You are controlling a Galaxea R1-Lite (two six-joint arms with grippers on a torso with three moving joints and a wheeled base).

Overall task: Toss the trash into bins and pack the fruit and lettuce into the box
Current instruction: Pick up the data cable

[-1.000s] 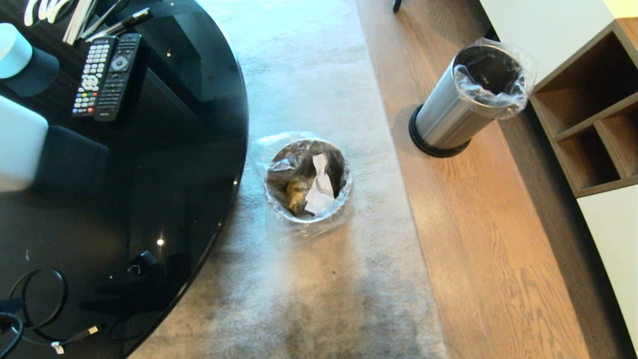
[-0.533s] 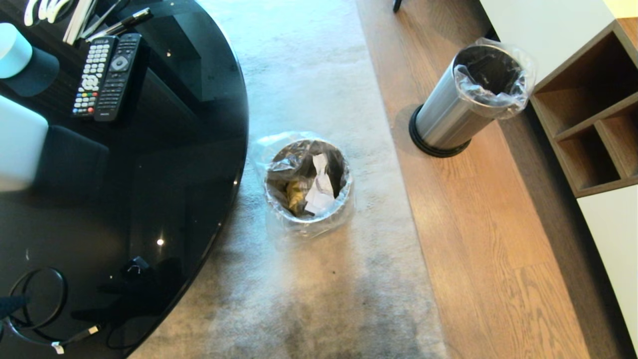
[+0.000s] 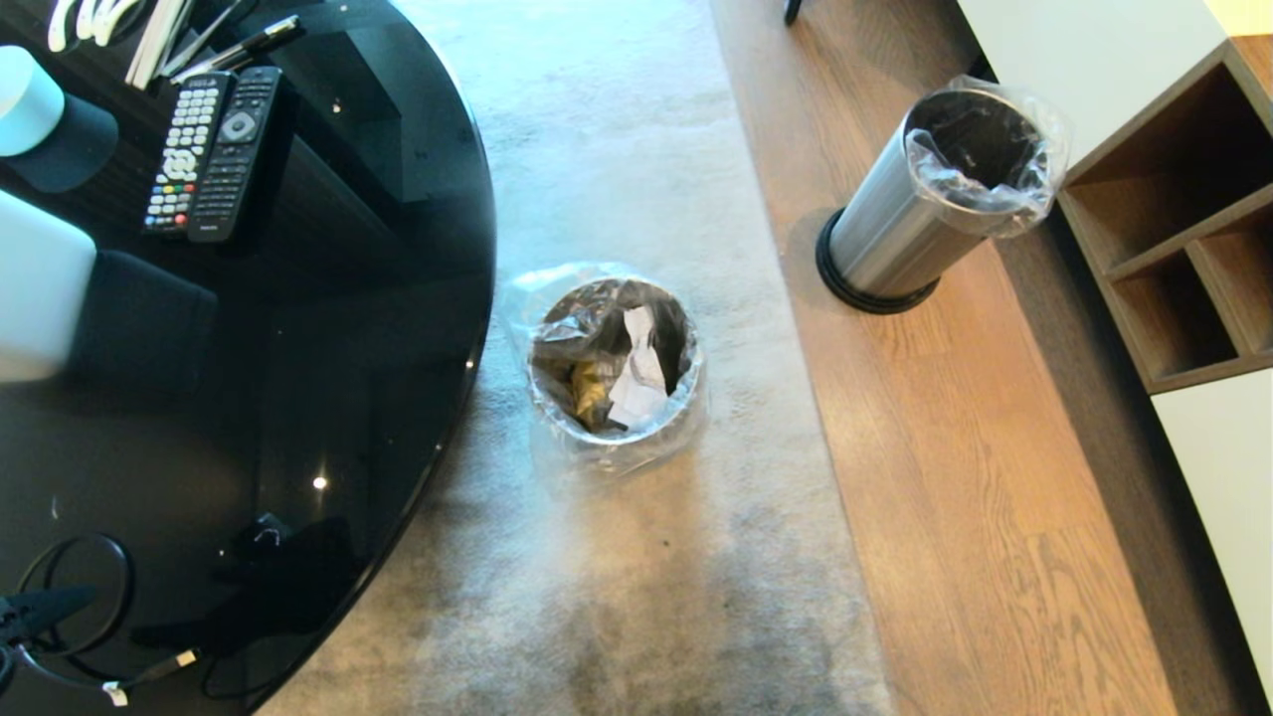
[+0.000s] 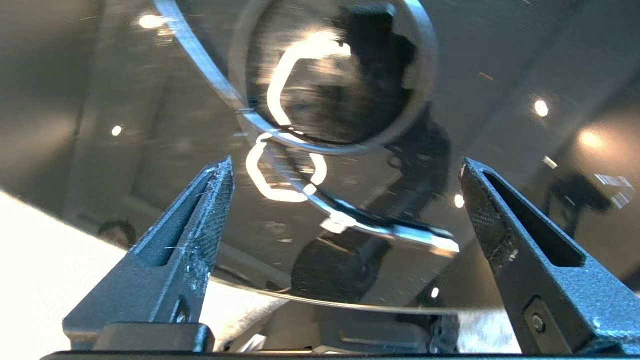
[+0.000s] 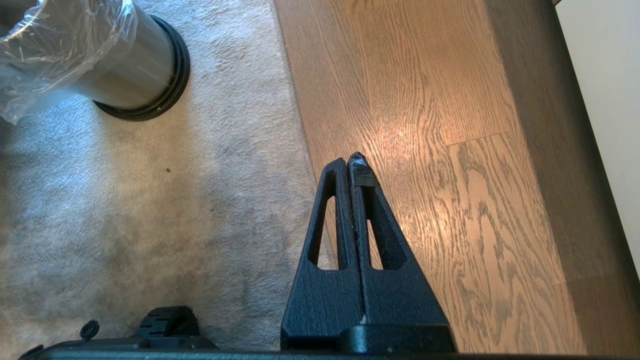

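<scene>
Trash lies inside the nearer steel bin (image 3: 615, 363) on the grey rug (image 3: 636, 597): the white paper tissue (image 3: 637, 370) rests against the gold-yellow snack wrapper (image 3: 591, 390), both down in the clear liner bag. A 2nd steel bin (image 3: 930, 204) stands on the wooden floor (image 3: 955, 477) beside the shelf unit (image 3: 1183, 219), well apart from the 1st.

Over the black glass table (image 3: 249, 348), at the head view's lower left edge, the left gripper (image 4: 345, 172) hovers with its fingers (image 4: 212, 200) spread wide and nothing between them; below them is only the glossy tabletop with a thin looped cable (image 4: 320, 200) on it. The trash is well apart from these fingers, off the table and down on the rug.

The right gripper (image 5: 354, 162) hangs over the edge where rug meets floor, its fingers pressed together and empty, with the nearer bin off to one side. 2 remote controls (image 3: 211, 151) lie at the table's far side.
</scene>
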